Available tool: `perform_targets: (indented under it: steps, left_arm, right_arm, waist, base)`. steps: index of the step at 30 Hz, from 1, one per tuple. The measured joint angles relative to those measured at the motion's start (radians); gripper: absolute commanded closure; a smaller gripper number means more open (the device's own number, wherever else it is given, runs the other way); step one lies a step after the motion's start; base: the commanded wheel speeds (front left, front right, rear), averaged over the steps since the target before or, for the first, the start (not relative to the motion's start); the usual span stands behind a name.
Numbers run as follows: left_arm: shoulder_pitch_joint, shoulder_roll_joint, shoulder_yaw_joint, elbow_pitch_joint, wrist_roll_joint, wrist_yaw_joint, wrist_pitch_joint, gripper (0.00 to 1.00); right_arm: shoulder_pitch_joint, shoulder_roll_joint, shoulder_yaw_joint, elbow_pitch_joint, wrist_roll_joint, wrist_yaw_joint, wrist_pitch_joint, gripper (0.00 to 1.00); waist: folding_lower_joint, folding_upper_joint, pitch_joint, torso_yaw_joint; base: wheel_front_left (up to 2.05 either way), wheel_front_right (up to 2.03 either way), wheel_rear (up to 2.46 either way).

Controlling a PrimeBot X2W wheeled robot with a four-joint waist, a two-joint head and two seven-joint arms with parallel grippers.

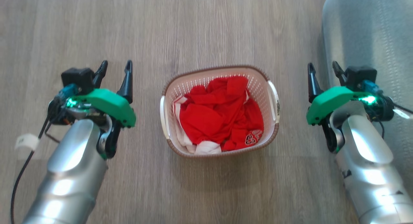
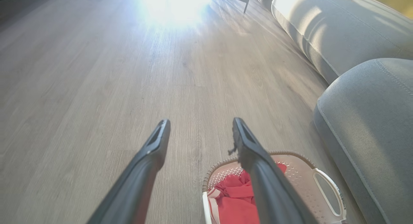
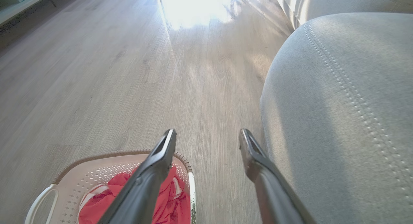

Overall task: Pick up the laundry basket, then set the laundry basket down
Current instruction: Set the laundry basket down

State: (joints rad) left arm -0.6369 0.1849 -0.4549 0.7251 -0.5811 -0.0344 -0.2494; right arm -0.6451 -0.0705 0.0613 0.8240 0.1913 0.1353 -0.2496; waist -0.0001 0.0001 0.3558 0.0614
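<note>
Hovering lower left, dark fingers (image 1: 127, 80) spread wide on nothing: left gripper (image 1: 116, 64); mirrored lower right, likewise parted and empty, right gripper (image 1: 322, 65). Sitting mid-frame between them, apart from both, on grey wooden floor (image 1: 206, 191): small white perforated plastic laundry basket (image 1: 191, 85), brown braided rim, red cloth (image 1: 213, 117) inside. Seemingly untouched; lifting and setting down all ahead.

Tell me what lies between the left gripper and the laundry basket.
Only bare wooden floor separates the left gripper from the laundry basket, as the head view shows.
</note>
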Motion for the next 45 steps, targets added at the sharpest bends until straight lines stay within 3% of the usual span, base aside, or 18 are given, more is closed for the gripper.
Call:
perform_targets:
  steps: [8,16,34,45]
  left_arm:
    - [0.148,-0.009,0.144,-0.193,0.161,0.009,0.000,0.00]
    - [0.279,-0.012,0.201,-0.336,0.234,0.026,-0.003,0.00]
    - [0.565,0.016,0.210,-0.618,0.275,0.107,0.028,0.00]
    - [0.702,0.030,0.197,-0.730,0.282,0.150,0.087,0.00]
  right_arm:
    - [0.099,0.005,-0.034,-0.139,-0.039,0.000,0.000,0.00]
    - [0.183,0.006,-0.030,-0.242,-0.024,0.000,0.000,0.00]
    - [0.411,0.012,-0.030,-0.437,-0.017,0.000,0.005,0.00]
    - [0.558,0.021,-0.047,-0.592,-0.017,0.000,0.077,0.00]
  waist:
    - [0.0000,0.0000,-0.102,0.000]
    - [0.0000,0.0000,-0.177,-0.002]
    - [0.0000,-0.0001,-0.303,-0.019]
    - [0.0000,-0.0001,-0.343,-0.031]
  base:
    - [0.00,0.00,0.00]
    - [0.00,0.00,0.00]
    - [0.00,0.00,0.00]
    - [0.00,0.00,0.00]
